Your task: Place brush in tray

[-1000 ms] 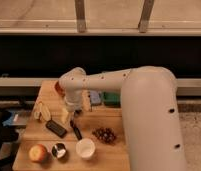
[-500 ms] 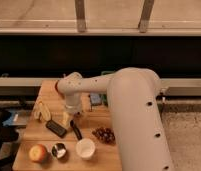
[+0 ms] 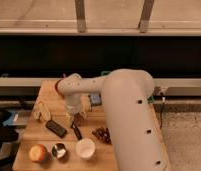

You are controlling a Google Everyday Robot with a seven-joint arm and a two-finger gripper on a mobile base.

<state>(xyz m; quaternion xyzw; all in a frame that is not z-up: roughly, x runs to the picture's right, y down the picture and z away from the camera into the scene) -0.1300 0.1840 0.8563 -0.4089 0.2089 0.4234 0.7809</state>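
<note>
The brush (image 3: 76, 131), slim with a black handle, lies on the wooden table (image 3: 49, 92) between a flat black block (image 3: 56, 128) and a bunch of dark grapes (image 3: 101, 134). My gripper (image 3: 72, 119) points down just above the brush's far end, at the tip of my big white arm (image 3: 124, 115). The green tray is hidden behind my arm.
Bananas (image 3: 42, 111) lie left of the gripper. An apple (image 3: 38, 152), a small dark bowl (image 3: 59, 150) and a white cup (image 3: 85, 148) stand along the table's front edge. A grey-blue block (image 3: 95, 99) lies behind the gripper. A dark wall runs behind the table.
My arm has swung in front of the right side of the table and now covers the tray. The gripper has come down closer to the brush.
</note>
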